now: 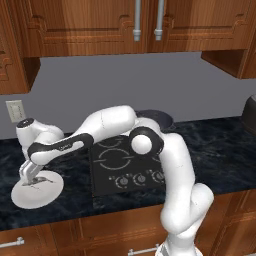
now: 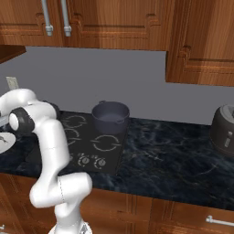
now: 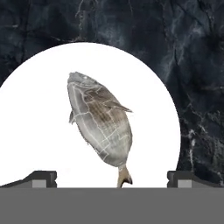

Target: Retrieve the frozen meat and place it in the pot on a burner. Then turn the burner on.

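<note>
My table [image 3: 197, 52] is glossy, dark veined marble. Plate [image 3: 39, 131]: smooth matt white. Frozen meat [image 3: 103, 124]: scaly grey skin. Pot [image 2: 110, 117]: dull metal.

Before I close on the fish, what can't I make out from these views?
- Pot in the left base view: mostly hidden behind the arm.
- Plate in the right base view: cut off by the left edge.
- Burner knobs: too small to read their settings.
- Fish tail tip: meets the hand view's bottom band.

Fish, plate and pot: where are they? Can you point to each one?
fish [image 3: 103, 120], hand view, middle of its grey body.
plate [image 3: 39, 131], hand view, bare white part beside the fish.
pot [image 2: 110, 119], right base view, its front wall.
</note>
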Motion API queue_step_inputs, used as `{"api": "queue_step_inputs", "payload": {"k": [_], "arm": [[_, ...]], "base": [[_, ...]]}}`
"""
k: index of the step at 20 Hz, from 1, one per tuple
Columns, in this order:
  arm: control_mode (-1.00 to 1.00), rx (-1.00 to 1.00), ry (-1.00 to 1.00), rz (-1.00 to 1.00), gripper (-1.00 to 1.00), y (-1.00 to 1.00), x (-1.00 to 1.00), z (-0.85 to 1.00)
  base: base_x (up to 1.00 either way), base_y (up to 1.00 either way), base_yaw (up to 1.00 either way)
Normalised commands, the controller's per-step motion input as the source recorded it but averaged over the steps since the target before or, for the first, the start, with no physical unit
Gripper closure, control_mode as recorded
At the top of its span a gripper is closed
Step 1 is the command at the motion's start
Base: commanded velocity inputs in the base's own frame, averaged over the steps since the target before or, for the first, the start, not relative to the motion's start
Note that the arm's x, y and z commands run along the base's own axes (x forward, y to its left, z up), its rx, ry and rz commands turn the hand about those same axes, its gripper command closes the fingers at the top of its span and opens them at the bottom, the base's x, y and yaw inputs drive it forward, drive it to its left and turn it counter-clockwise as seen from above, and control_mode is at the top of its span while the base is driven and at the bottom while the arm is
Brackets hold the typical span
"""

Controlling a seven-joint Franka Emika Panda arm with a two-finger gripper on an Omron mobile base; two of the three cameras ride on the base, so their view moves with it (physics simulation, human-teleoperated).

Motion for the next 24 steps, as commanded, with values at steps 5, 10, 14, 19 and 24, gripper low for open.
{"api": "queue_step_inputs", "payload": {"k": [5, 10, 14, 19, 24], "arm": [[-1.00, -0.02, 0.02, 0.00, -1.00, 0.02, 0.10, -0.36], [-1.00, 0.00, 0.07, 0.00, -1.00, 0.00, 0.03, -0.37], [-1.00, 0.00, 0.07, 0.00, -1.00, 0.00, 0.00, -0.31], [-1.00, 0.00, 0.00, 0.00, -1.00, 0.00, 0.00, -0.08], [-1.00, 0.00, 0.00, 0.00, 1.00, 0.00, 0.00, -0.07]], "base": [[0.00, 0.00, 0.00], [0.00, 0.00, 0.00], [0.00, 0.00, 0.00], [0.00, 0.00, 0.00], [0.00, 0.00, 0.00]]}}
